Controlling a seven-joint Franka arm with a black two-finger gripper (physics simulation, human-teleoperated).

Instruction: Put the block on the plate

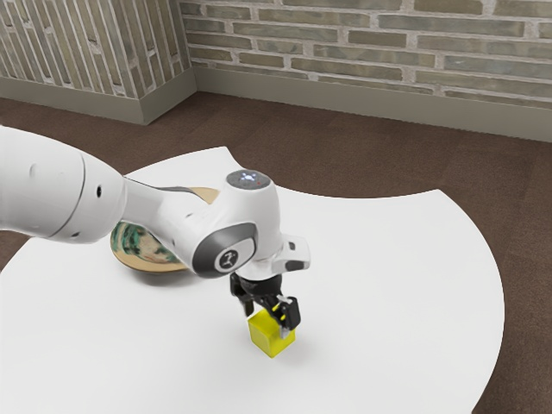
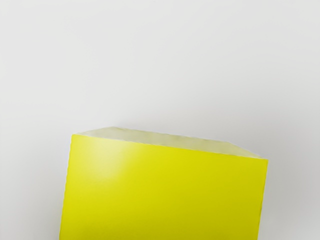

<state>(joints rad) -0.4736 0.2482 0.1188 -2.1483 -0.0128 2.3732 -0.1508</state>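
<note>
At the exterior view's left, the big white arm (image 1: 56,190) reaches over the round plate (image 1: 138,248), so it hides part of it. The plate has a tan rim and a green and brown picture, and sits near the table's curved left edge. Next, well apart from the plate, the black gripper (image 1: 271,318) is at the yellow block (image 1: 271,338). I can't tell if its fingers are apart or clamped on the block. The white table (image 1: 397,276) dips in between its two far corners. Behind are a dark brown floor (image 1: 345,159) and brick walls (image 1: 362,39) with a gray baseboard (image 1: 345,103).
</note>
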